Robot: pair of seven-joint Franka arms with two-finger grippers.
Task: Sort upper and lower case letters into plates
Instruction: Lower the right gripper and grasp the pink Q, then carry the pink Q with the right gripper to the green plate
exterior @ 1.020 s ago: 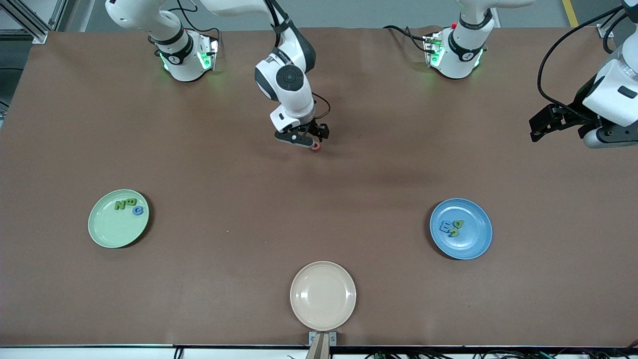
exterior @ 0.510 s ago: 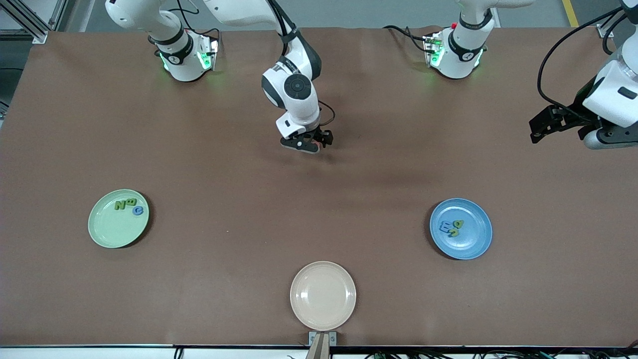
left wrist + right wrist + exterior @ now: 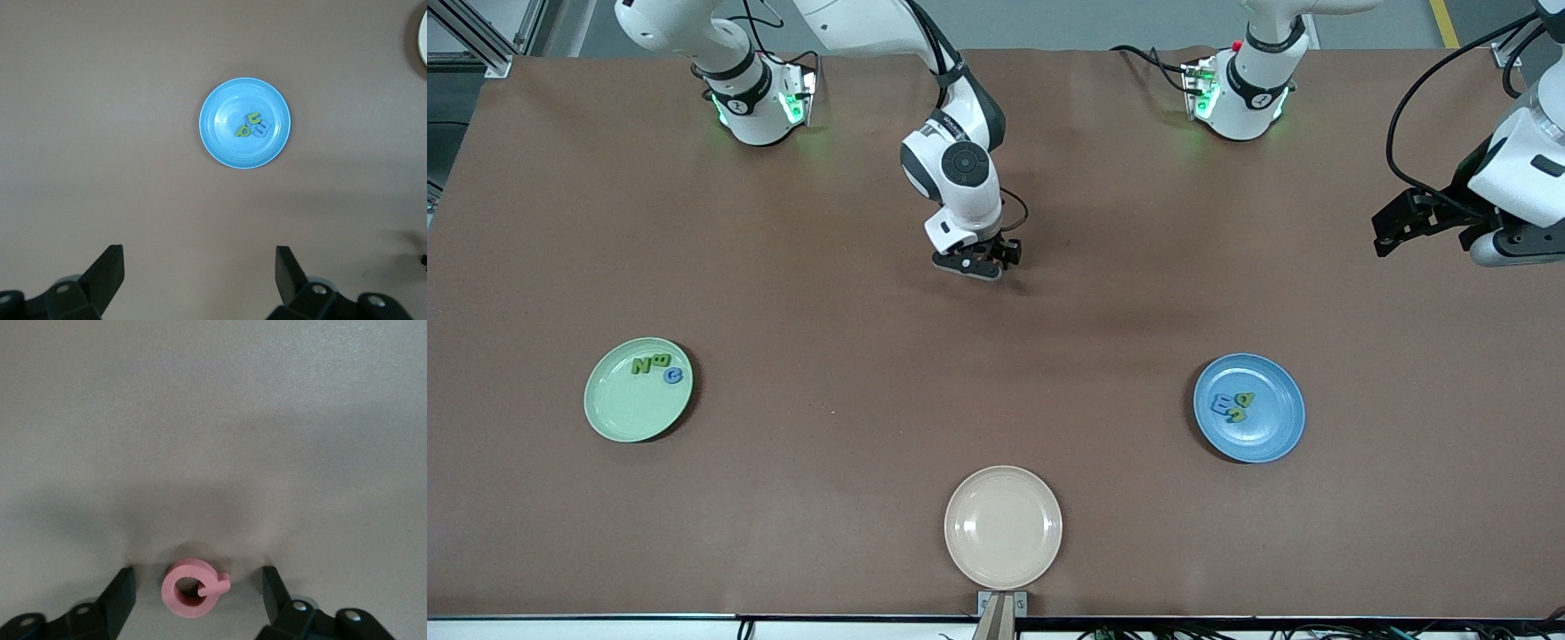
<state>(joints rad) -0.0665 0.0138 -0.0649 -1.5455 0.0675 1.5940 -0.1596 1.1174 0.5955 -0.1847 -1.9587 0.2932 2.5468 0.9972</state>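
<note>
A pink ring-shaped letter [image 3: 193, 567] lies flat on the brown table, hidden under the hand in the front view. My right gripper [image 3: 983, 267] [image 3: 197, 573] is low over it and open, one finger on each side with a gap at both. The mint green plate [image 3: 605, 418] holds three letters [image 3: 656, 366]. The blue plate [image 3: 1272, 436] [image 3: 220, 140] holds a cluster of letters [image 3: 1232, 406] [image 3: 251, 127]. My left gripper [image 3: 1378, 233] [image 3: 199, 250] waits open and empty, high over the left arm's end of the table.
A beige plate [image 3: 1003, 526] with nothing in it sits at the table's edge nearest the front camera, and its rim [image 3: 424, 33] shows in the left wrist view. Brown tabletop [image 3: 854, 400] spreads between the plates.
My right gripper has shifted a little and come down over the pink letter, which now is covered in the front view. The left arm has not moved.
</note>
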